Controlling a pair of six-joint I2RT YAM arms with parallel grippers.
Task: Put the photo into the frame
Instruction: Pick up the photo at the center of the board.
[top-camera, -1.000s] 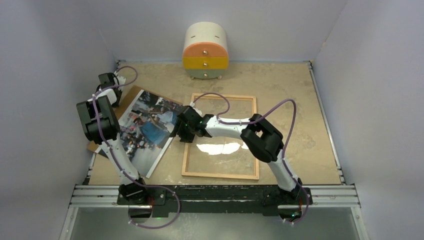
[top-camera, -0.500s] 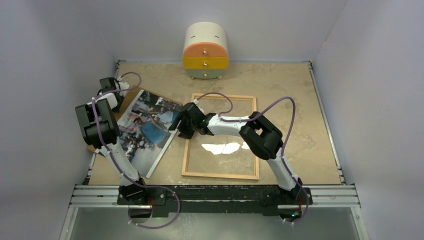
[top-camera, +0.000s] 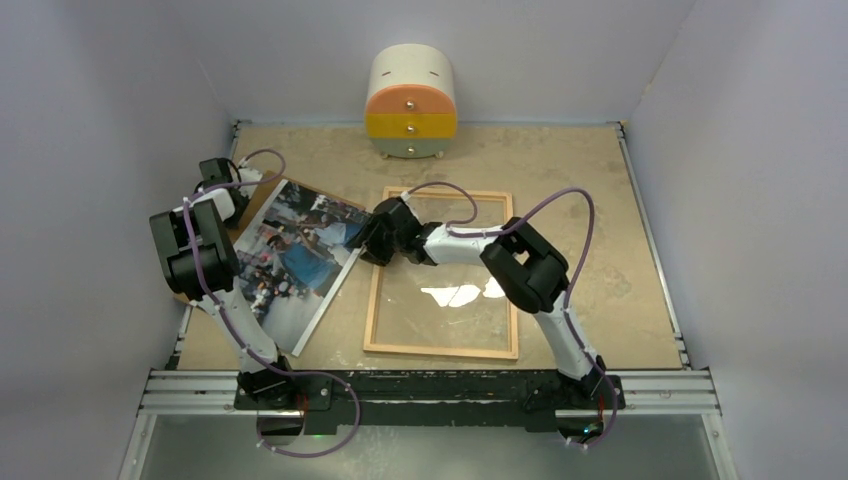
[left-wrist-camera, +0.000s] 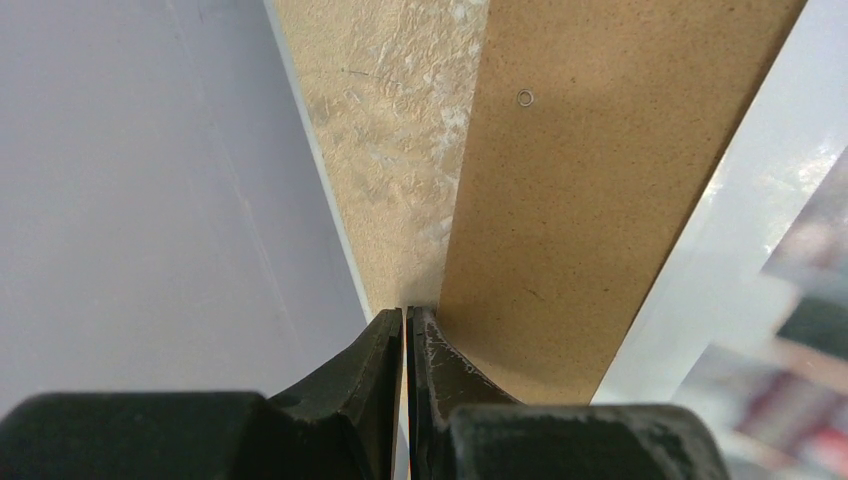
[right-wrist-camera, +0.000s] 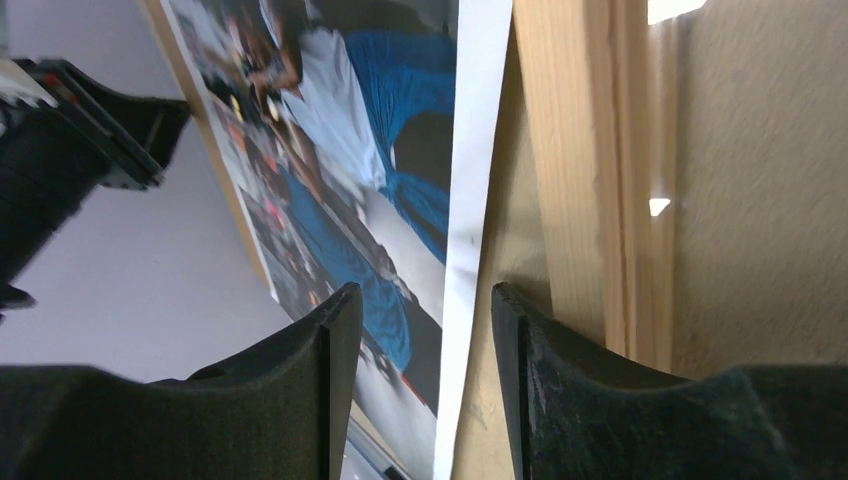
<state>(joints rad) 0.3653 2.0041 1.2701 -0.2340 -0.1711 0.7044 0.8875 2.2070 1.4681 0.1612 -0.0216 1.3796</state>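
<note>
Right end effector (right-wrist-camera: 420, 305), jaws half open and gripping nothing, had slid toward the back along the frame (right-wrist-camera: 580, 150) to straddle the photo (right-wrist-camera: 350, 120) at its white edge, ready to pinch

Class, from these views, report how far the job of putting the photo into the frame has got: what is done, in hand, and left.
Done: nothing seated yet; the frame lies flat, and the photo rests outside it on the backing board. In hand: the left gripper is pinched shut at that board's edge; the right gripper, open, straddles the photo's white border. Left: grip, lift and lay the photo inside.
</note>
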